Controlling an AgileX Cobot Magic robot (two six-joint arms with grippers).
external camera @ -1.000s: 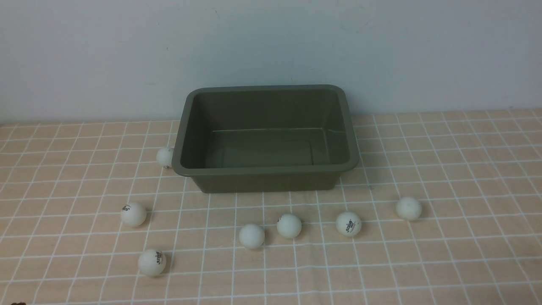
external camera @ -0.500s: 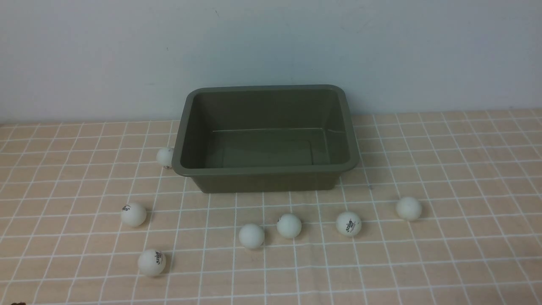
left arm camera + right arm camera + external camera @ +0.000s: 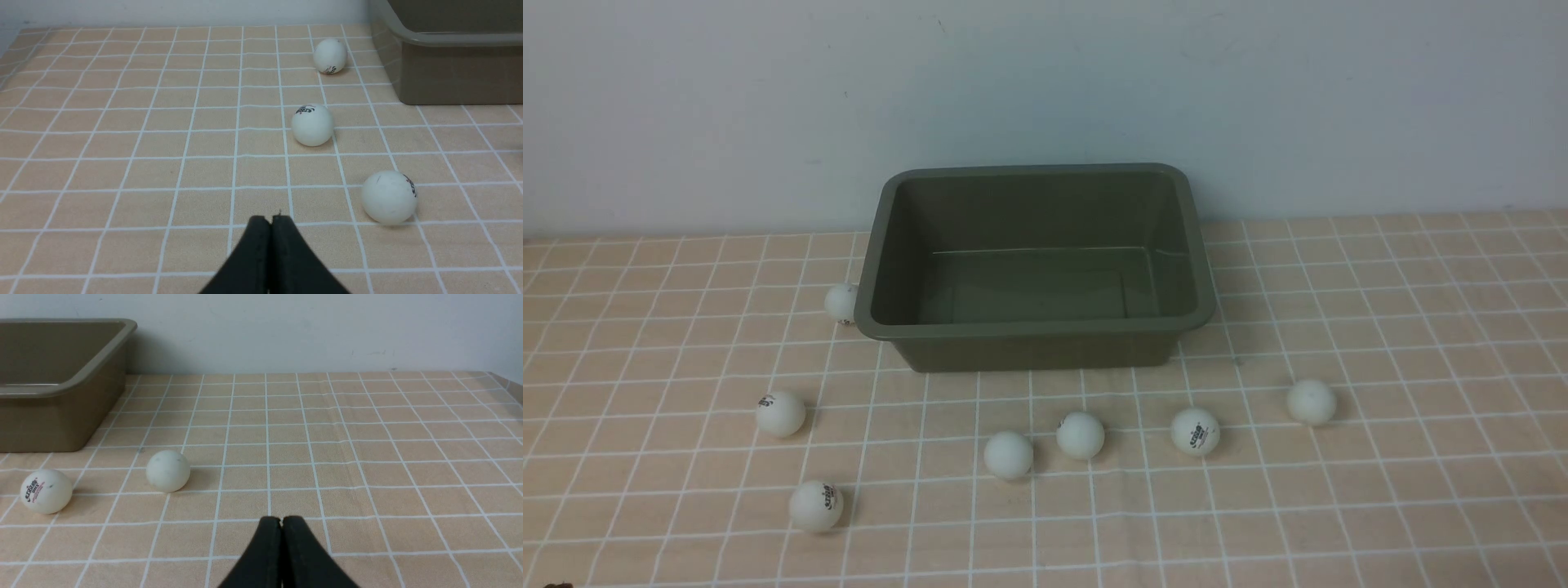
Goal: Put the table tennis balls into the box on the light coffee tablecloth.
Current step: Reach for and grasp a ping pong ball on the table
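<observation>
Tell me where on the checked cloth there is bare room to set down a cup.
Bare: the peach checked tablecloth right of the olive-green plastic tub, beyond the rightmost white plastic ball; also the far left corner, left of the ball beside the tub. Crowded: four balls in a row before the tub, two more at near left.

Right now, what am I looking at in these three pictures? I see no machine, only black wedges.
It is a two-armed robot. One camera sits between its arms, looking forward. It shows an empty green box on a checked cloth, with seven white balls lying outside it, most of them in front. The other two cameras ride on the wrists. The black wedges are the arms' grasping tips: the left pincer and the right pincer. Both are shut and hold nothing.
</observation>
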